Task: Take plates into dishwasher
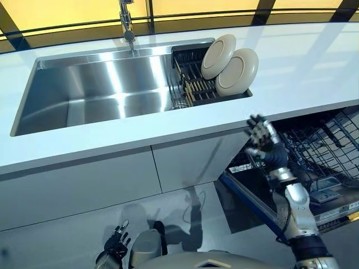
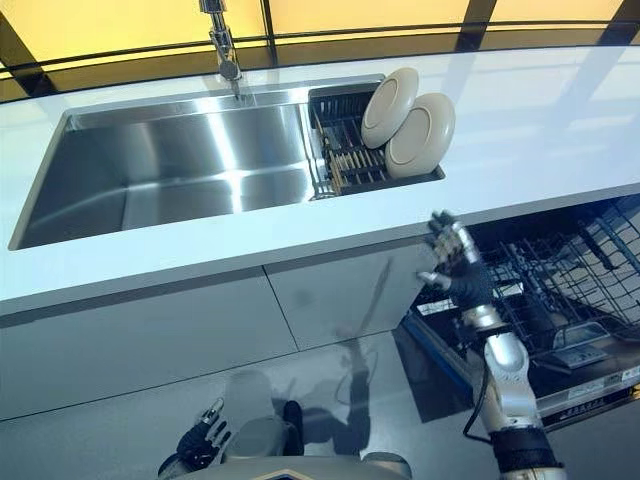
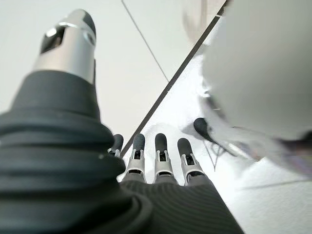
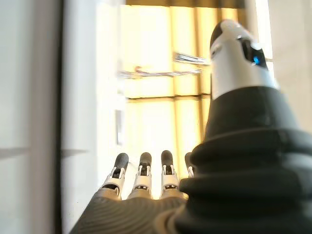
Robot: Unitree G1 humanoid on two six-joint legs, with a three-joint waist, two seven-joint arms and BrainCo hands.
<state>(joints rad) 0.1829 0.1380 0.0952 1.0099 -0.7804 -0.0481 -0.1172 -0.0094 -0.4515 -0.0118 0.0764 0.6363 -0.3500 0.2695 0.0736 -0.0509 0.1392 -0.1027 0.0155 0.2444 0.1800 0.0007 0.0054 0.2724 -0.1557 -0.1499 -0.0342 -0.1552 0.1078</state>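
Note:
Two cream plates (image 1: 218, 56) (image 1: 238, 72) stand on edge, leaning in a black dish rack (image 1: 190, 78) at the right end of the steel sink (image 1: 95, 89). My right hand (image 1: 262, 139) is raised in front of the counter edge, below the plates and beside the open dishwasher's wire rack (image 1: 320, 148). Its fingers are straight and hold nothing, as its own wrist view (image 4: 141, 183) shows. My left hand (image 1: 116, 245) hangs low near the floor, fingers relaxed and empty.
A faucet (image 1: 127, 22) stands behind the sink. The white counter (image 1: 303, 61) runs across the view, with grey cabinet fronts (image 1: 84, 185) below. The dishwasher door (image 1: 252, 202) lies open at lower right.

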